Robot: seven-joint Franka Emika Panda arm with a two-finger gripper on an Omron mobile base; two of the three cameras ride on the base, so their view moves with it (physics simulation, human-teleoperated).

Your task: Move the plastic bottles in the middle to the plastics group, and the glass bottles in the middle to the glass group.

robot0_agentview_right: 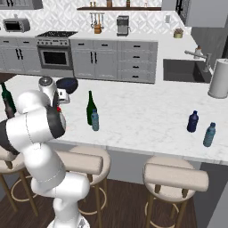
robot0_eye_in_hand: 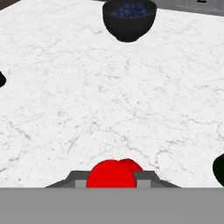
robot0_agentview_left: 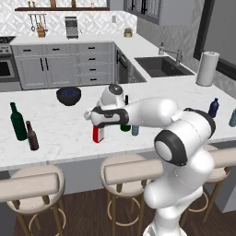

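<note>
Base cameras flank the arm, sharing the counter (robot0_agentview_left: 64, 131)

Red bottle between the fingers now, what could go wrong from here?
1. The gripper flanks just the top of the red bottle; a high pinch could tip or drop it.
2. The green wine bottle and pale blue bottle stand close beside it; the arm's sweep could knock them.
3. The dark bowl lies ahead on the counter.
</note>
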